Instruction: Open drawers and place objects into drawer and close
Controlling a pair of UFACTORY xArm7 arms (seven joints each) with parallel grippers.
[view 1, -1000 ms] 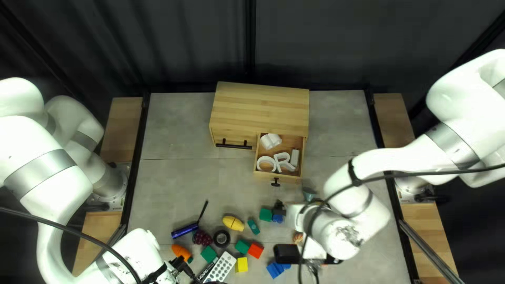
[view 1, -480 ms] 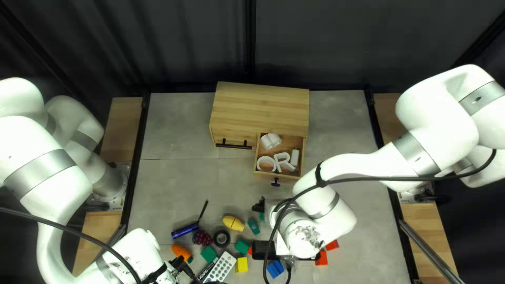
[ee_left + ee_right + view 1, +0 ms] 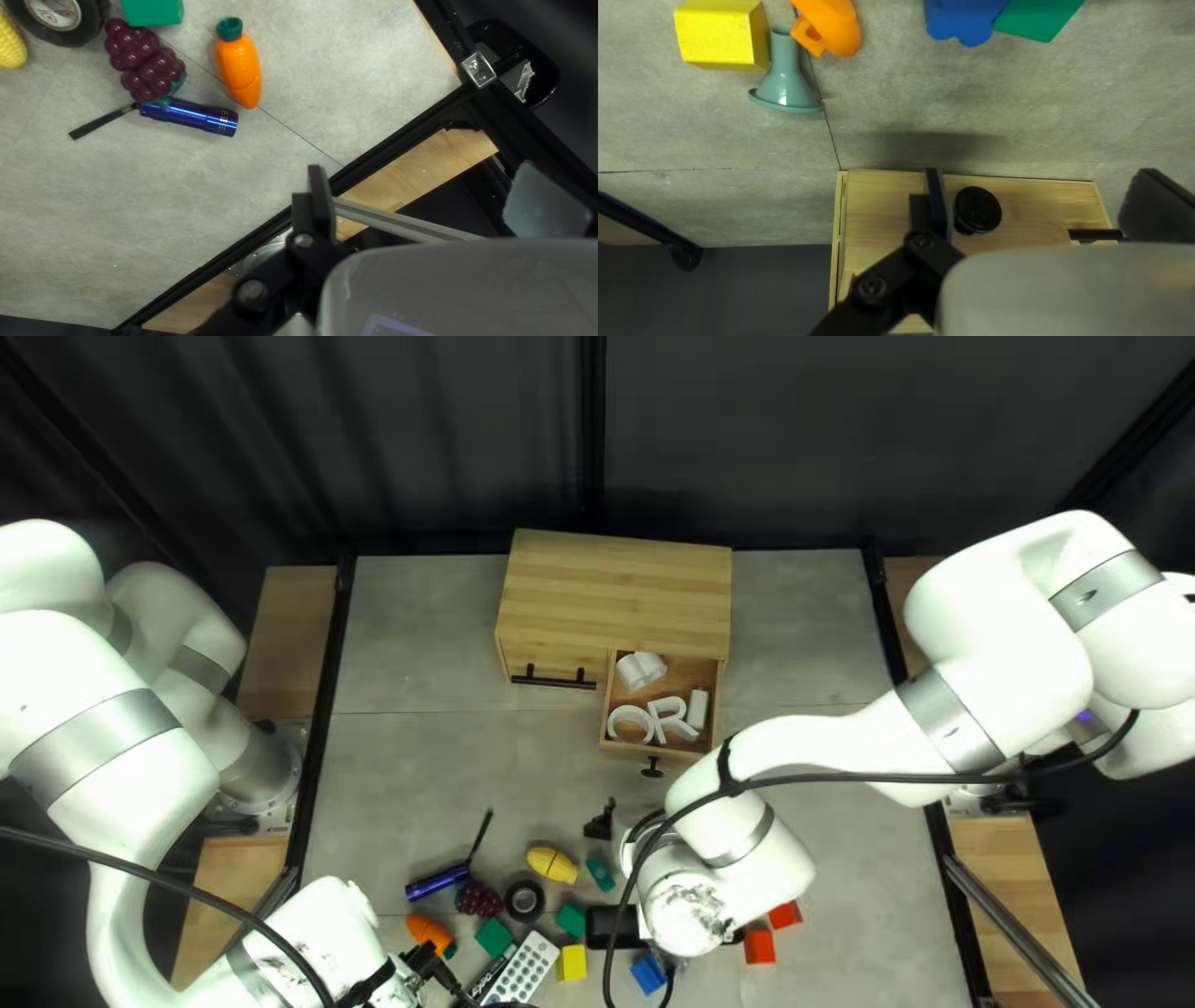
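White letter-shaped pieces (image 3: 641, 670) are lying in the open pale-wood drawer (image 3: 682, 756). The right gripper (image 3: 601, 821), fingers apart, is facing the drawer's round black knob (image 3: 978, 210); the left gripper (image 3: 431, 966) is also holding its fingers apart.

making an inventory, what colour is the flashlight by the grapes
The flashlight is shiny blue; it shows best in the left wrist view.

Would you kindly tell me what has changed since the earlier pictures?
My right arm has swung toward the left of the top left view, uncovering two red blocks. My left arm and the open drawer with its white letters stayed as they were.
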